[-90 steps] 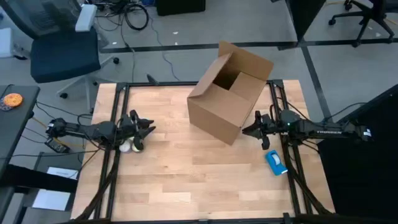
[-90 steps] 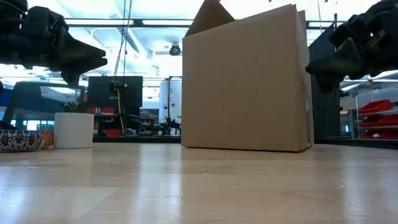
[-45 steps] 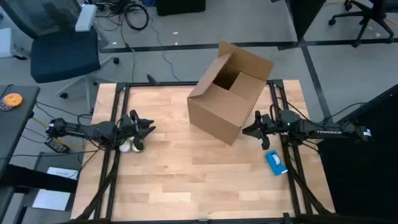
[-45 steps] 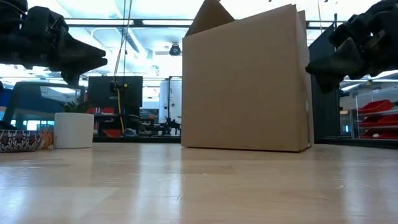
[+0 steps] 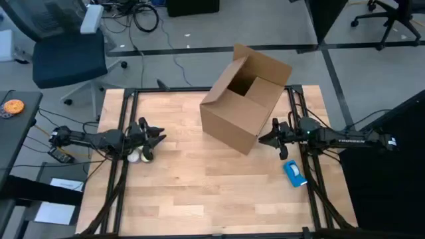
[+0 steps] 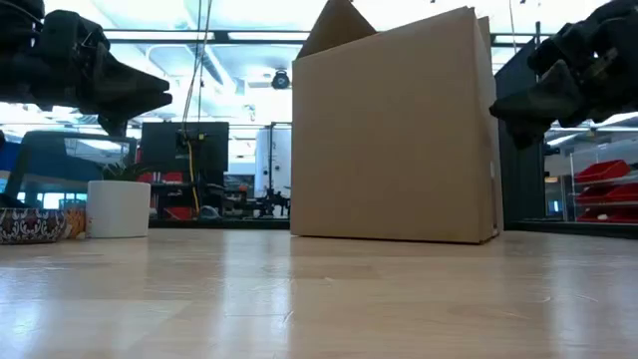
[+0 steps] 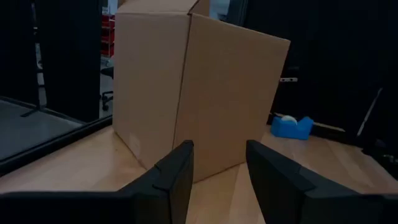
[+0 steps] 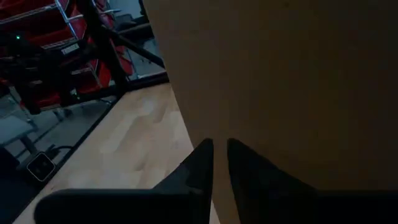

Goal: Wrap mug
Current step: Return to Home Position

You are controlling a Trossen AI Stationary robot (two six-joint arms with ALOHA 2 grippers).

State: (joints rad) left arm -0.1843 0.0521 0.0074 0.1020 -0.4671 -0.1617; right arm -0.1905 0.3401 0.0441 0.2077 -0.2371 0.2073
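High view first: found the left gripper [image 5: 154,135] hanging low over the left edge of the table [image 5: 199,192], pointed inward. Checked the left wrist view and saw its fingers [image 7: 177,171] set apart with a clear gap, nothing between them. Found the right gripper [image 5: 267,137] at the opposite edge, just beside the cardboard box [image 5: 242,99] and facing its near wall. Saw those fingers [image 8: 198,163] drawn almost together, only a thin slit between, gripping nothing.

Saw no mug anywhere. Noted the box standing toward the far right of the table, top not shut, one flap upright and the inside dark from above. Could not confirm the wrapped mug within, though judged that the likeliest place.

Judged both arms to be holding still, with the flaps not fully down. Reckoned the next move called for little: keeping both arms where they were, and holding the right one still beside the box wall so as not to nudge it.

Around: spotted a white pot [image 5: 135,157] on the table right by the left gripper, close enough to be knocked. Also saw a blue tape dispenser [image 5: 295,174] beside the right arm, a patterned bowl [image 6: 30,225] next to the pot in the low view, and an office chair [image 5: 66,56] on the floor beyond the table.
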